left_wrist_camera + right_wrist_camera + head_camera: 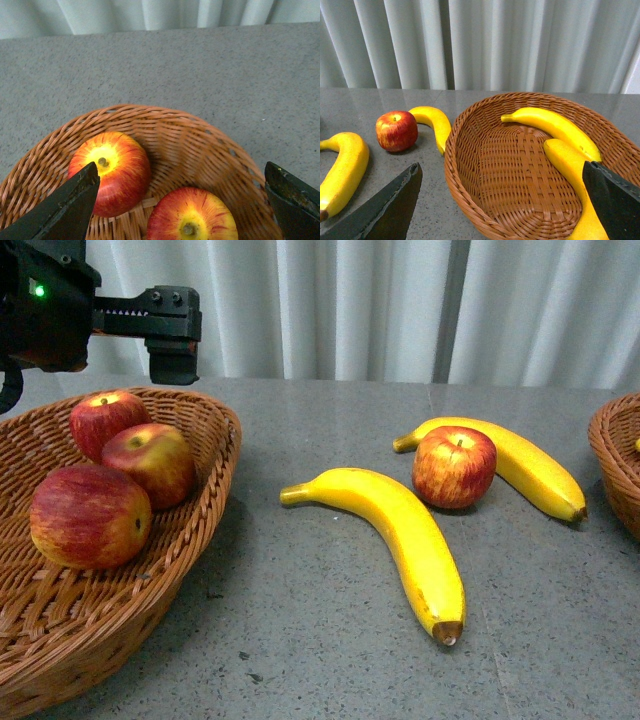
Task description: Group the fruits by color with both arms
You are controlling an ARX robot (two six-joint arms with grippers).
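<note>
We count | left basket [222, 445]: 3 apples [90, 515] [150, 462] [105, 418] | table [330, 640]: 1 apple [454, 466], 2 bananas [400, 530] [530, 468] | right basket [470, 165]: seemingly 2 more bananas [555, 125] [570, 165] | left gripper [181, 167], right gripper [501, 167]: fingers spread, empty.

brown wicker basket [205, 505] at left, second wicker basket [610, 455] at right edge, grey speckled tabletop [330, 640], pale pleated curtain [330, 300] behind

3 apples [145, 462] in the left basket [195, 540], 1 apple [454, 466] between 2 bananas [405, 530] on the table [320, 650]
</note>
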